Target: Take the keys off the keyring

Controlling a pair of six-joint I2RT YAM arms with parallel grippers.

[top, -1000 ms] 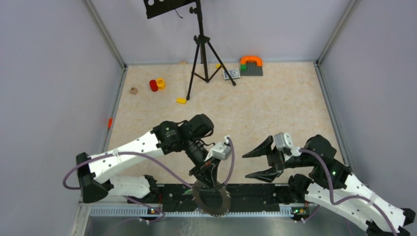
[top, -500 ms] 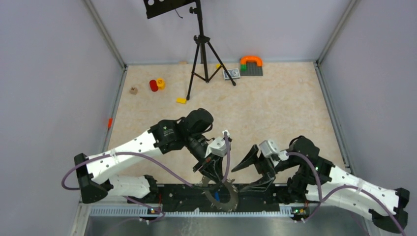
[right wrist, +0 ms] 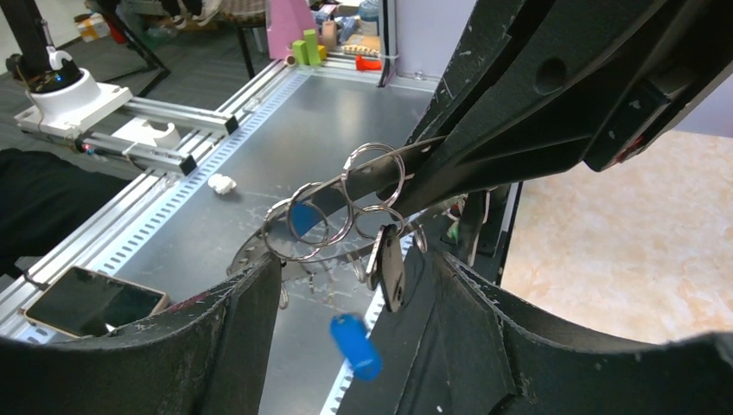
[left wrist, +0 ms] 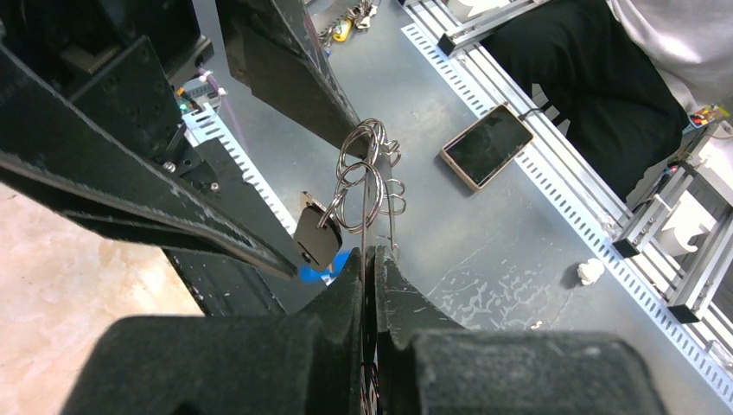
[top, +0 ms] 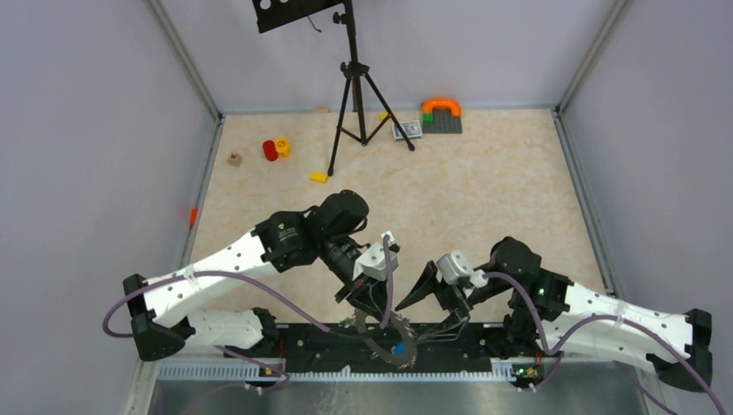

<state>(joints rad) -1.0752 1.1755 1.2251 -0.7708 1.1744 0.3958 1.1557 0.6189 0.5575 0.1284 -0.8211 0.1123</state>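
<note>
Where the counter (top: 484,190) ends at its near rail, the left hand (top: 377,316) is clenched on the keyring (right wrist: 249,252), holding it in the air above a grey metal surface (left wrist: 484,251). The right hand (right wrist: 354,264) is released, its dark fingers (right wrist: 229,341) spread on either side of the dangling keys (right wrist: 391,268) without touching them. A phone (left wrist: 487,145) and a white crumpled wad (left wrist: 590,272) lie below. At the counter's far side stand a tripod (top: 354,86) and toy blocks (top: 442,112), well apart from both hands. From above, the hands cover only part of the bunch. The wire loops (right wrist: 376,169) overlap, so the keys cannot be counted; only a black-headed one and a blurred blue tag (right wrist: 354,346) are distinct
</note>
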